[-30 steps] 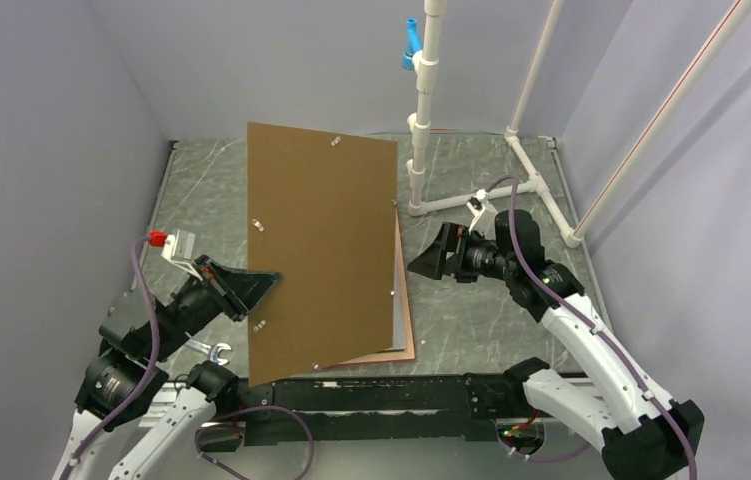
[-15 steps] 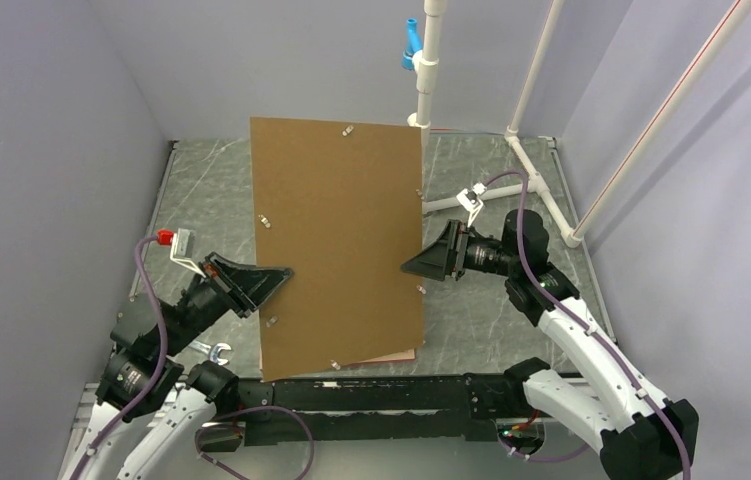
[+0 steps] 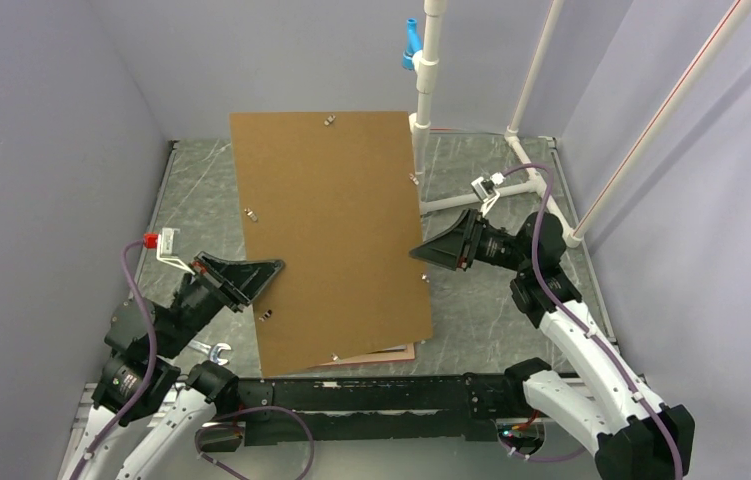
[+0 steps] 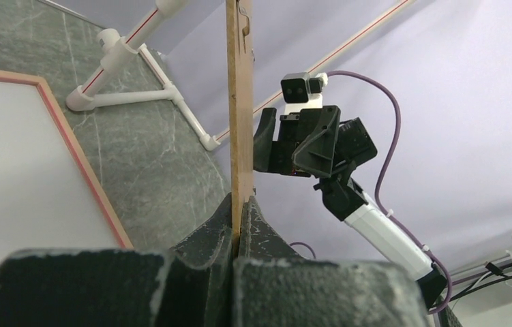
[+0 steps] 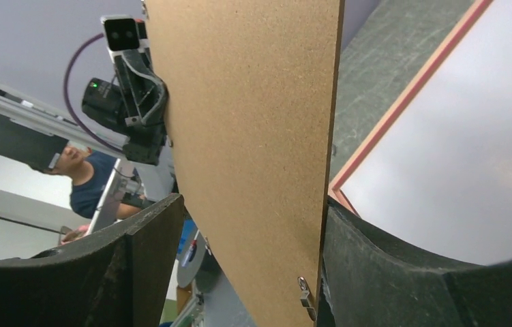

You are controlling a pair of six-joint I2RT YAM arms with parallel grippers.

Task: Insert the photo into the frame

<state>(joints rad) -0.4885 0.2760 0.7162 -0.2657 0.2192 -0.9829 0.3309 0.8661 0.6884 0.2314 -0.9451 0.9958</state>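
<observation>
A plain brown backing board (image 3: pixel 331 230) is held up off the table, tilted. My left gripper (image 3: pixel 269 268) is shut on its left edge; the left wrist view shows the board (image 4: pixel 239 102) edge-on, pinched in the gripper (image 4: pixel 241 204). My right gripper (image 3: pixel 421 252) is open and straddles the board's right edge (image 5: pixel 253 102), one finger (image 5: pixel 375 259) against it. The salmon frame (image 3: pixel 391 353) lies flat under the board, mostly hidden. Its border (image 4: pixel 76 146) (image 5: pixel 410 95) encloses a pale grey-white surface. I cannot tell whether that is the photo.
A white pipe stand (image 3: pixel 421 100) with a blue fitting (image 3: pixel 409 45) rises at the back, its feet spreading across the back right. A wrench (image 3: pixel 213 350) lies by the left arm's base. Grey walls close in on three sides.
The board has risen and swung, its top now further left. My right gripper has moved up to the board's right edge. My left gripper has kept its hold.
</observation>
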